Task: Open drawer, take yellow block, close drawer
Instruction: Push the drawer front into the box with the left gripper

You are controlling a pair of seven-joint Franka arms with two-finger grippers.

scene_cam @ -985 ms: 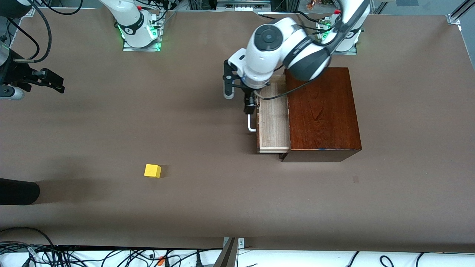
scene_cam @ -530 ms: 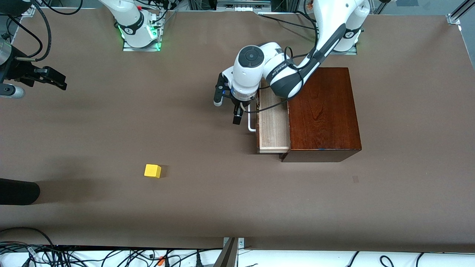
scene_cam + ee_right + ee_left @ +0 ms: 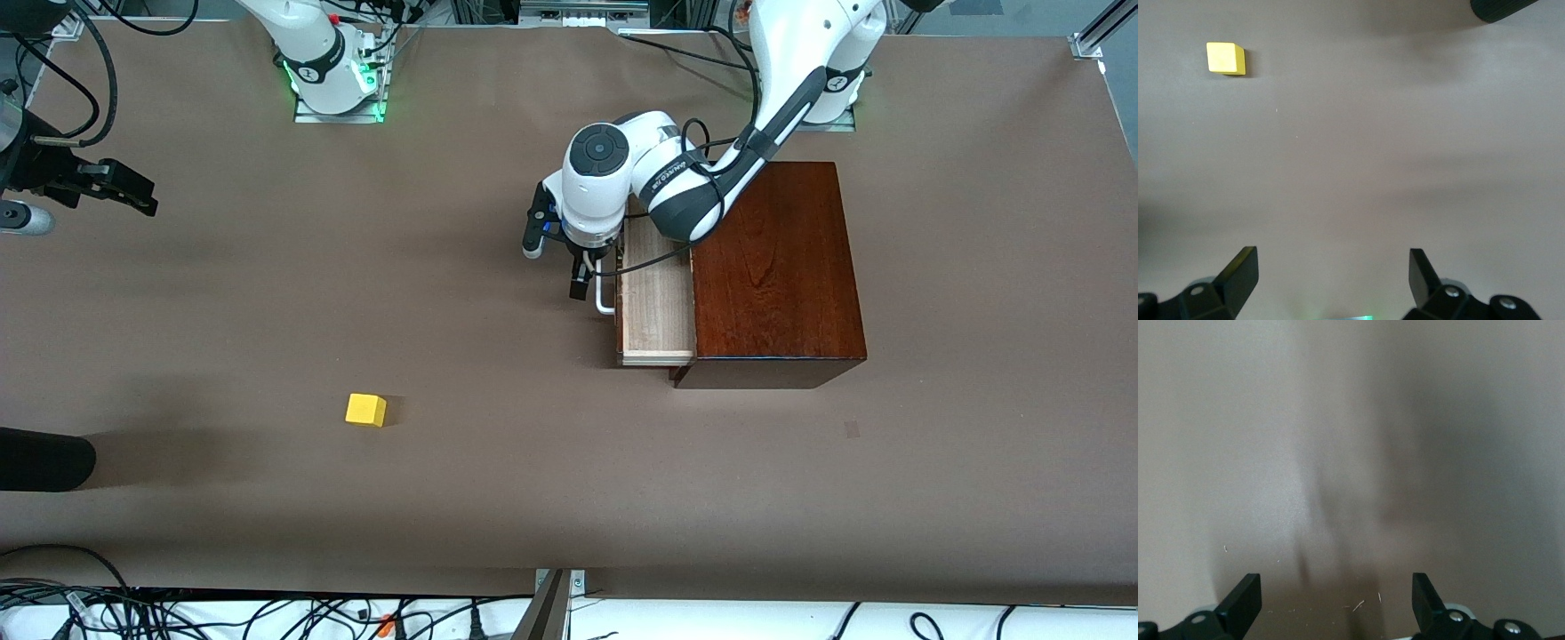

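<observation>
The drawer (image 3: 656,302) of the dark reddish-brown wooden box (image 3: 773,267) is pulled partly out, and its pale inside shows nothing in it. Its white handle (image 3: 605,298) faces the right arm's end of the table. My left gripper (image 3: 556,265) is open and empty, low over the bare table right beside the handle. The left wrist view shows it (image 3: 1335,600) over bare table only. The yellow block (image 3: 365,410) lies on the table, nearer the front camera and toward the right arm's end. My right gripper (image 3: 124,191) is open and empty, waiting high above that end. In its wrist view (image 3: 1331,277) the yellow block (image 3: 1225,58) is some way off.
A black rounded object (image 3: 40,459) juts in over the table edge at the right arm's end and also shows in the right wrist view (image 3: 1498,8). Cables run along the table's front edge (image 3: 267,613).
My left arm has come down and its gripper has shifted off the drawer's front edge to the table beside the handle. The drawer, the yellow block and the right gripper have hardly moved.
</observation>
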